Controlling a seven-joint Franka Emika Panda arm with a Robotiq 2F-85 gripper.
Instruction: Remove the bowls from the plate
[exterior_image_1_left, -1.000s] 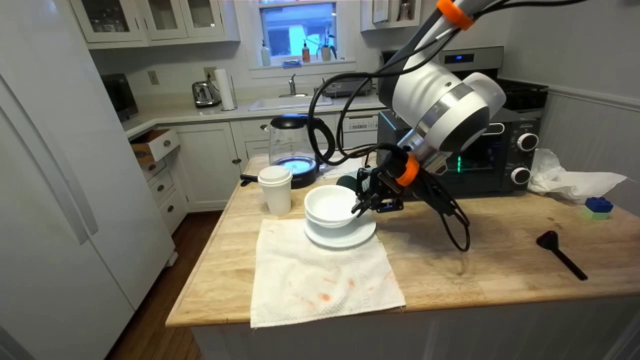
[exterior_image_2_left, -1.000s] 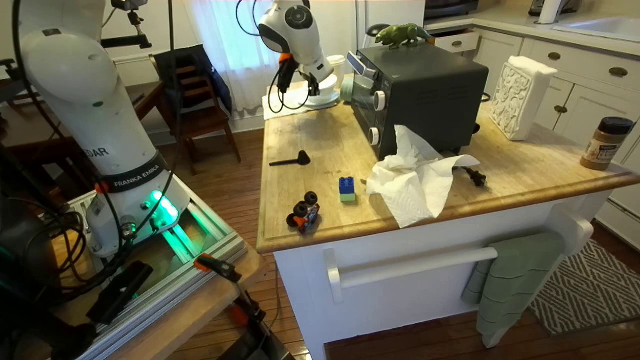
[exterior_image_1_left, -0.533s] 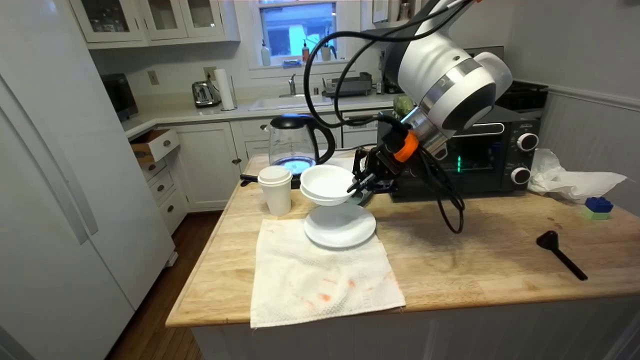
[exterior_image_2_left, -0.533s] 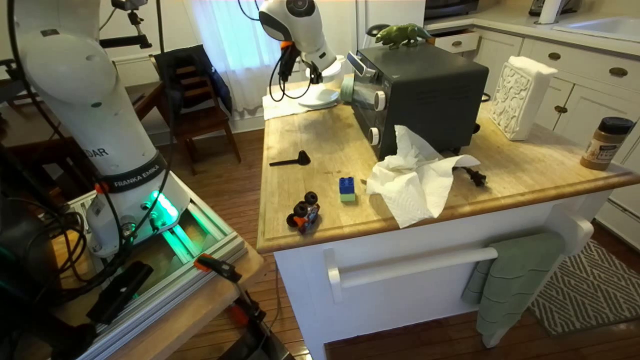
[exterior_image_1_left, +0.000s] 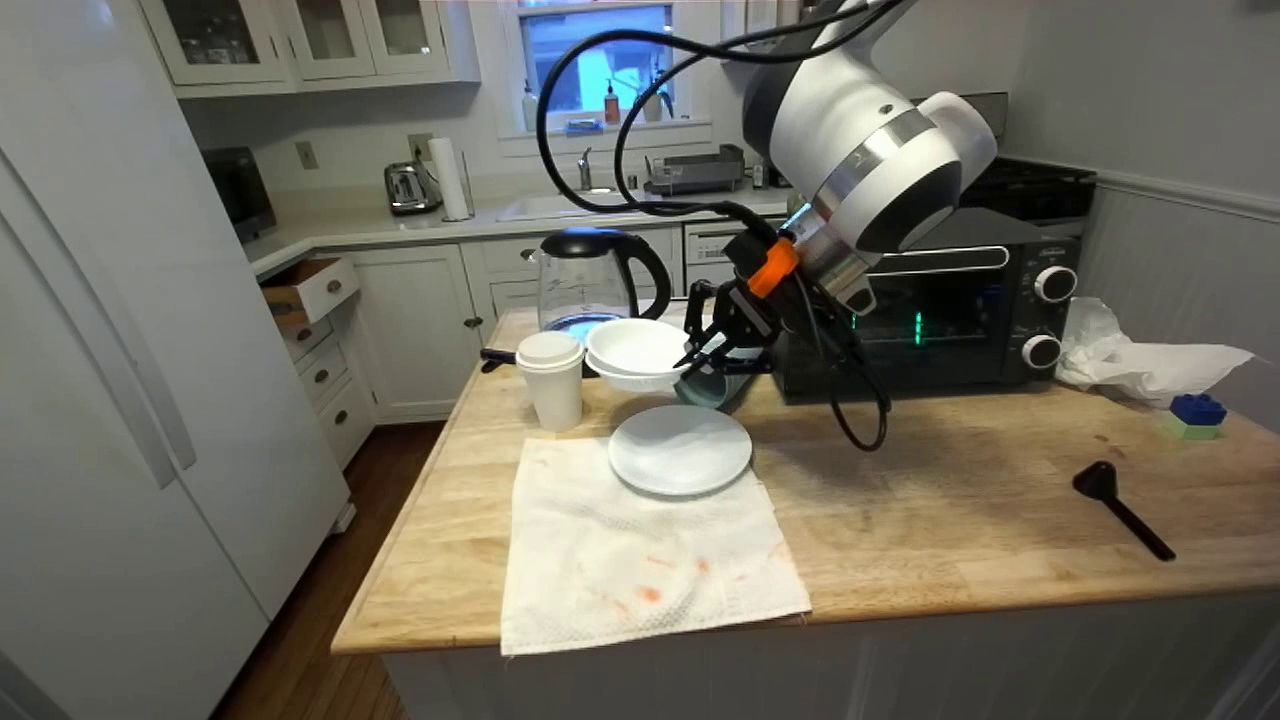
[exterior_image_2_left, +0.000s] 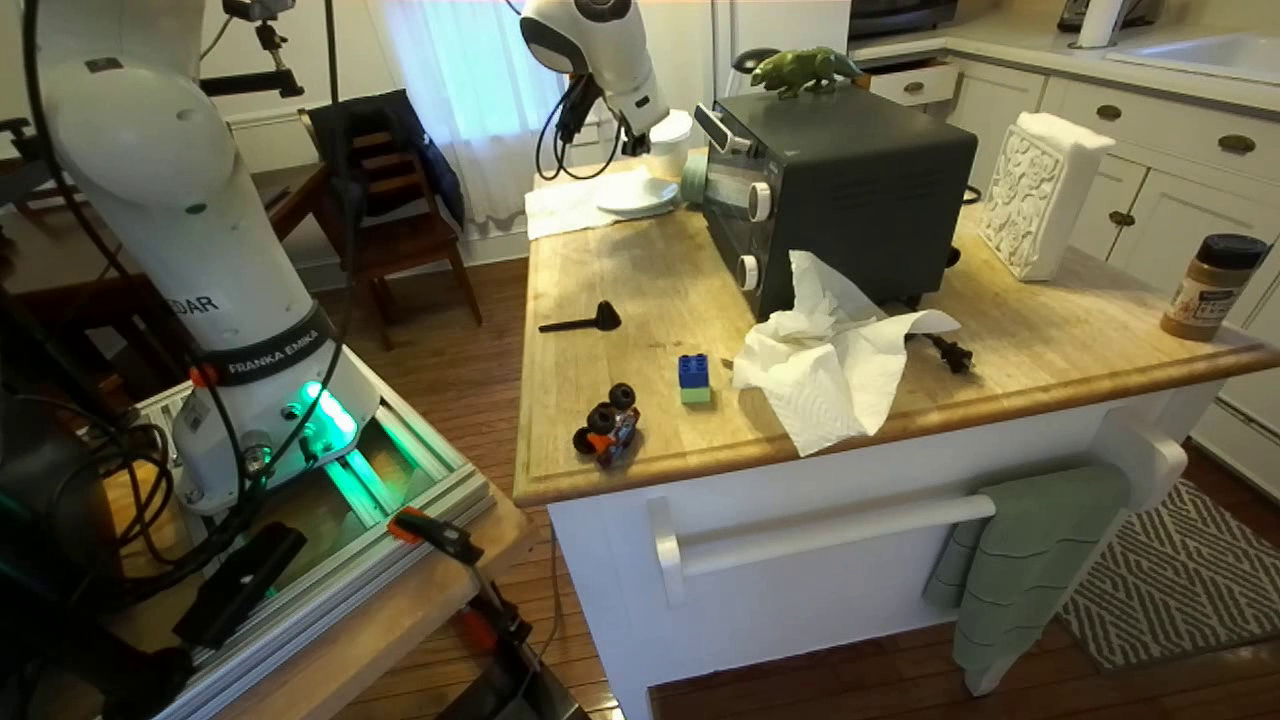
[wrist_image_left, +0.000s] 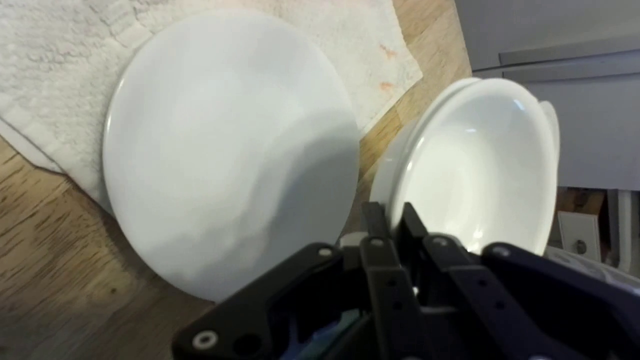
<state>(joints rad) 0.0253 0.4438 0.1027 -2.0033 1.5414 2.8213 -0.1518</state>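
A stack of white bowls (exterior_image_1_left: 632, 350) hangs in the air beyond the plate (exterior_image_1_left: 680, 450), tilted slightly. My gripper (exterior_image_1_left: 692, 362) is shut on the rim of the stack at its near right side. In the wrist view, the gripper (wrist_image_left: 391, 215) has one finger inside the bowl and one outside, with the bowls (wrist_image_left: 480, 165) tilted to the right. The plate (wrist_image_left: 225, 150) lies flat with nothing on it, partly on the cloth. It also shows in an exterior view (exterior_image_2_left: 638, 197), where the bowls blend with the white cup behind them.
A cream-white lidded cup (exterior_image_1_left: 552, 385) stands just left of the held bowls. A green cup (exterior_image_1_left: 706, 388) is below the gripper. The kettle (exterior_image_1_left: 585, 280) stands behind, and the toaster oven (exterior_image_1_left: 930, 330) to the right. A white cloth (exterior_image_1_left: 640, 570) lies in front.
The bowls have been lifted off the plate together and carried up, back and a little left in an exterior view. The plate has stayed in place. The gripper has stayed shut on them.
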